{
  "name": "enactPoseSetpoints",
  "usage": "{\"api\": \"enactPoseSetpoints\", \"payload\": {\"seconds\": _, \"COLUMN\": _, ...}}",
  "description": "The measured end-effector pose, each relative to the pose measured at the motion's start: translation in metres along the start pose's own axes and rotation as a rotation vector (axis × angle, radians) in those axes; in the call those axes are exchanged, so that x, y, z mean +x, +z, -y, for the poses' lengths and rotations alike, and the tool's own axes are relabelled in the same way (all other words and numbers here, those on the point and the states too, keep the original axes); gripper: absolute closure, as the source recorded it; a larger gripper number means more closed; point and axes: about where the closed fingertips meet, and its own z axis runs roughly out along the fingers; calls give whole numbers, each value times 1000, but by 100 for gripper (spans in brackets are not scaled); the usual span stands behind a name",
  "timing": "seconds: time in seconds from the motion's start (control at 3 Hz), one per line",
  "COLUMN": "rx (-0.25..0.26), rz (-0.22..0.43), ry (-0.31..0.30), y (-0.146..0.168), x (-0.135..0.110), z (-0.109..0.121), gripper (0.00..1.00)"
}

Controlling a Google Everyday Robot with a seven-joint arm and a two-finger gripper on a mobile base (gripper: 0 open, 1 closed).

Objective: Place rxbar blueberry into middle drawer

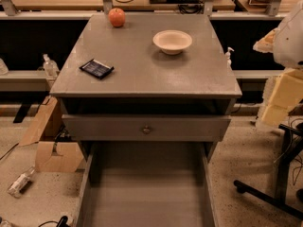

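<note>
Tool partly in view, rxbar blueberry [96, 69] near tabletop's [151, 77] left edge, middle drawer [147, 193] open below

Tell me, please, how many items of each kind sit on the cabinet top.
rxbar blueberry: 1
apple: 1
bowl: 1
Total: 3
The gripper is partly in view.

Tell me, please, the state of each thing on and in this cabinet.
rxbar blueberry, lying flat on the cabinet top, not held.
middle drawer, pulled open, empty.
bowl, upright, empty.
apple, whole, upright.
gripper, partly in view.
</note>
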Motion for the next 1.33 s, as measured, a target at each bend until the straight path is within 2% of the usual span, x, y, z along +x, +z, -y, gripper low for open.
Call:
{"api": "enactPoseSetpoints", "payload": {"seconds": 0.33, "rx": -5, "rz": 8, "ry": 3, "y": 3, "x": -1, "z": 1, "gripper": 0}}
{"api": "enactPoseSetpoints", "payload": {"seconds": 0.67, "rx": -53, "rz": 78, "ry": 33, "y": 28, "x": -13, "z": 14, "gripper": 0}}
{"api": "enactPoseSetpoints", "payload": {"seconds": 1.0, "rx": -84, "rz": 252, "ry": 86, "y": 75, "x": -51, "z": 33, "gripper": 0}}
{"api": "enactPoseSetpoints", "payload": {"seconds": 1.33, "rx": 6, "rz": 397, "ry": 94, "y": 85, "x": -95, "z": 68, "gripper": 0}}
